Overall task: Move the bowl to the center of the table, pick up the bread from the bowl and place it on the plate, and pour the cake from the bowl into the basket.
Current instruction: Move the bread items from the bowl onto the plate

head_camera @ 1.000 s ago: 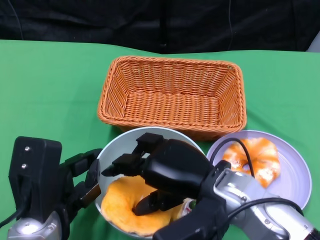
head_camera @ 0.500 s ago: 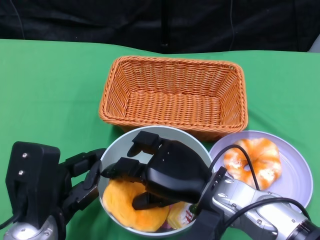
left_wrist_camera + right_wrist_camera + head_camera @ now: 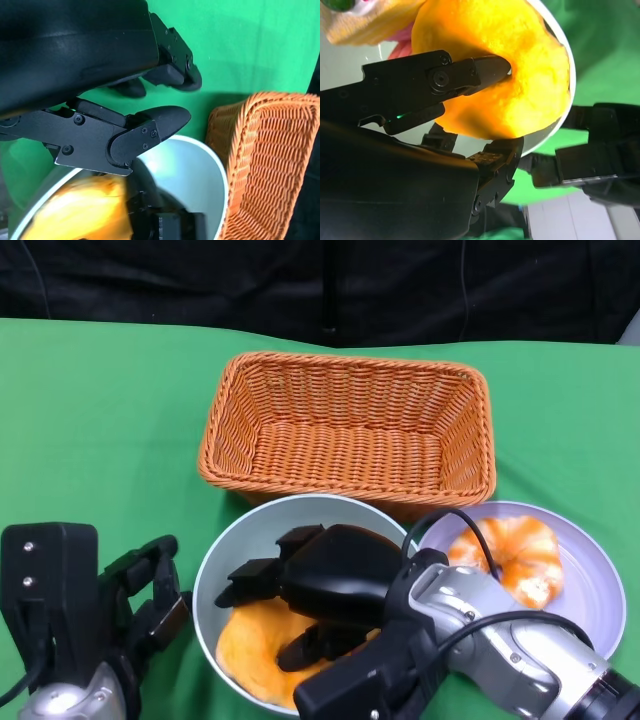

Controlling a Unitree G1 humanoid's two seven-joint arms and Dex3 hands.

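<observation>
Right hand (image 3: 300,605) now lower in bowl (image 3: 240,540) than a second ago, fingers closing around yellow bread (image 3: 520,85). Left hand (image 3: 145,595) off bowl rim, spread, empty. Bowl just in front of basket (image 3: 345,430). We guess lift comes next.

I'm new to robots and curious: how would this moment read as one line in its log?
right hand: in bowl, fingers closing around bread | left hand: open beside bowl | plate: holds a pastry | basket: nothing inside
</observation>
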